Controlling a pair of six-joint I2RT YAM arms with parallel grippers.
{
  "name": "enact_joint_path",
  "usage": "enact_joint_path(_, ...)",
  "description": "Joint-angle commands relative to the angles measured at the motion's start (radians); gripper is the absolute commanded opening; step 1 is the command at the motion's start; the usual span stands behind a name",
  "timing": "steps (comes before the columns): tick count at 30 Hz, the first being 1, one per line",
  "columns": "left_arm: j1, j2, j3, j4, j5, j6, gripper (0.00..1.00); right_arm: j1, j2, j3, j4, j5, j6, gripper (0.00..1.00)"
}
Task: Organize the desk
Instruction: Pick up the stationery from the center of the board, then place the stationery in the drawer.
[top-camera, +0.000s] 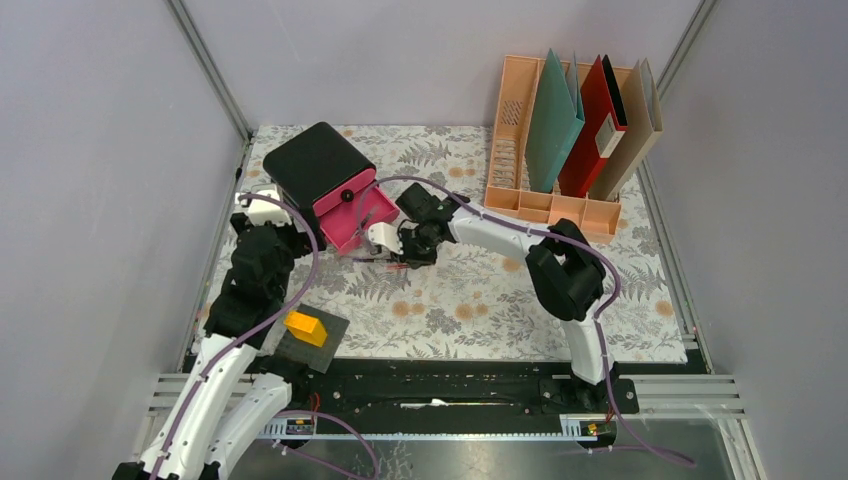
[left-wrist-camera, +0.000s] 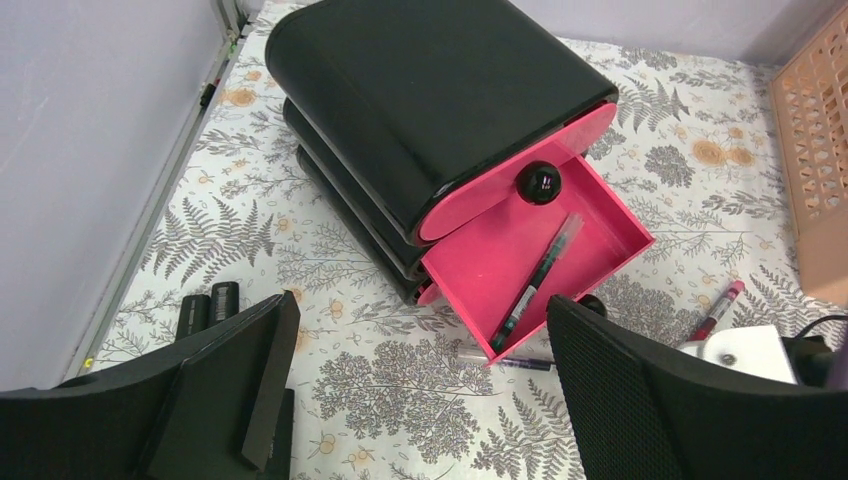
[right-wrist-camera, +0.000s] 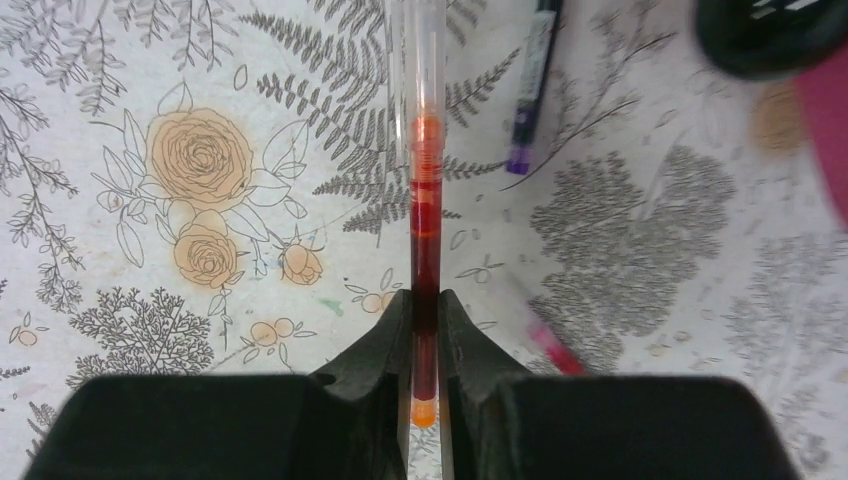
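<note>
The flowered surface (top-camera: 480, 300) fills the floor of the cell, and both arms reach over its left half. The right fingers (right-wrist-camera: 385, 350) are pinched narrow on a red pen (right-wrist-camera: 425, 230). They hold it near its orange end, and its clear end points straight away from them. The cloth lies close beneath them, but I can't tell whether the pen's far end touches it. A purple pen (right-wrist-camera: 530, 80) lies flat on the cloth just beyond and to the right. Near the fingers there is a blurred pink-red streak, perhaps another pen.

The left fingers (left-wrist-camera: 250, 380) are spread wide with nothing between them, above the cloth and facing the black box (left-wrist-camera: 430, 90). The box's pink drawer (left-wrist-camera: 600, 250) is pulled out, and a green pen (left-wrist-camera: 535, 285) lies slantwise inside it. The right fingers are just off the drawer's open corner.

A peach rack (top-camera: 510, 120) with upright folders stands at the far right, well away from the left arm.
</note>
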Motion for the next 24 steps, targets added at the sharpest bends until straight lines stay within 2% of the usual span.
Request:
enact_joint_path(1,0.008,-0.043,-0.008,0.062,-0.047,-0.015,0.99,0.013,-0.07,0.116,-0.082,-0.001,-0.05,0.0)
enact_joint_path(8,0.011,-0.112,-0.026,0.084,-0.108,-0.021,0.99,0.037,-0.01,0.368,-0.18,0.121,-0.178,0.0)
enact_joint_path(13,0.012,-0.159,-0.04,0.098,-0.156,-0.021,0.99,0.072,0.066,0.512,-0.178,0.251,-0.315,0.0)
enact_joint_path(22,0.014,-0.18,-0.046,0.103,-0.173,-0.019,0.99,0.123,0.199,0.598,0.023,0.381,-0.441,0.0)
enact_joint_path(24,0.014,-0.18,-0.046,0.104,-0.174,-0.02,0.99,0.129,0.22,0.609,0.063,0.391,-0.445,0.03)
